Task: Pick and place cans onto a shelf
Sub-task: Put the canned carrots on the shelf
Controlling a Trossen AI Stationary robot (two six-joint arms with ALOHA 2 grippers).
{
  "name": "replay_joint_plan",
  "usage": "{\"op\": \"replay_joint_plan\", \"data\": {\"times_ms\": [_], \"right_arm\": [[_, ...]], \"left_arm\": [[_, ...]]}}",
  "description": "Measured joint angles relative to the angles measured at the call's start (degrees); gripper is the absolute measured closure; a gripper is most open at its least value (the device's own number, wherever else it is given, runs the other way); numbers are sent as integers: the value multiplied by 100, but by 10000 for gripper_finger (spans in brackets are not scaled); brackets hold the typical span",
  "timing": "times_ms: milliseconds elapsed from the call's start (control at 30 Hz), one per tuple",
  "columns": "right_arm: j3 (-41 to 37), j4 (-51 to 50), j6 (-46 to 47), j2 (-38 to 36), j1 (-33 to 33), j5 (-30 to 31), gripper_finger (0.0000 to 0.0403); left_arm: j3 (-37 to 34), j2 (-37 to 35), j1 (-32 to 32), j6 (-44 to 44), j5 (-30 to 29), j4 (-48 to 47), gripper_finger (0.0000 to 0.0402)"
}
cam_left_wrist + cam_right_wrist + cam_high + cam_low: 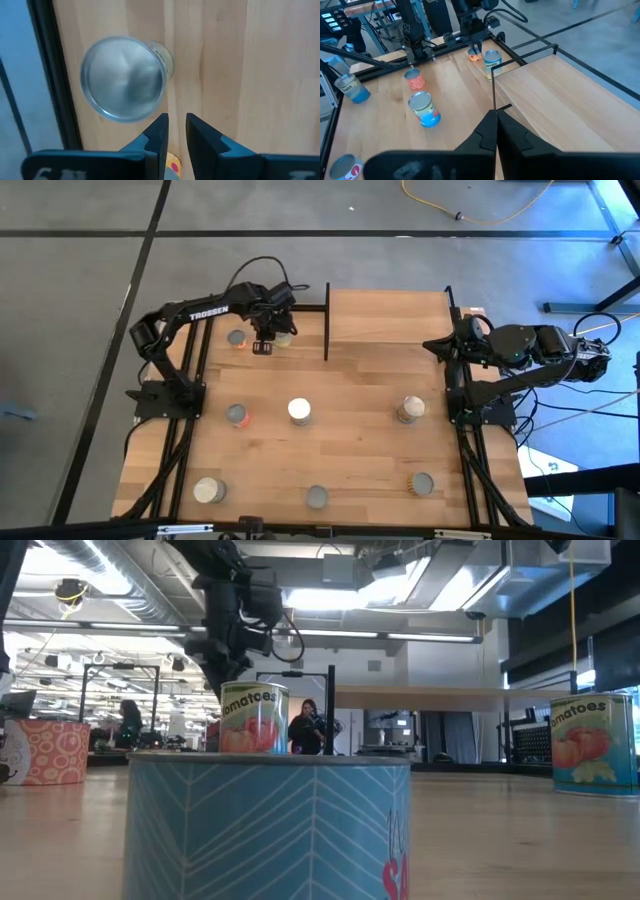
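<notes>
Several cans stand upright on the tabletop. Two are at the far left: an orange one (pixel 236 338) and a green-yellow one (pixel 283 335). My left gripper (pixel 264 346) hangs over the gap between them and points down. Its fingers (pixel 161 134) stand a narrow gap apart with nothing between them. Beside them shows a can's silvery top (pixel 122 79). The shelf (pixel 390 315), a light-wood board on black posts, stands at the far middle. My right gripper (pixel 496 120) is shut and empty, raised by the shelf's right end.
Other cans stand at mid-table (pixel 236 415), (pixel 299 411), (pixel 410 410) and along the near edge (pixel 209 491), (pixel 316 497), (pixel 421 484). A black post (pixel 327 320) marks the shelf's left end, close to the green-yellow can. A blue can (pixel 270 825) fills the low view's foreground.
</notes>
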Motion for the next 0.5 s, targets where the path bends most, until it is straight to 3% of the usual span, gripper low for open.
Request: {"op": "replay_joint_plan", "data": {"times_ms": [500], "right_arm": [[-2, -4, -2, 0, 0, 0, 395]], "left_arm": [[-276, 2, 1, 54, 16, 415, 343]]}}
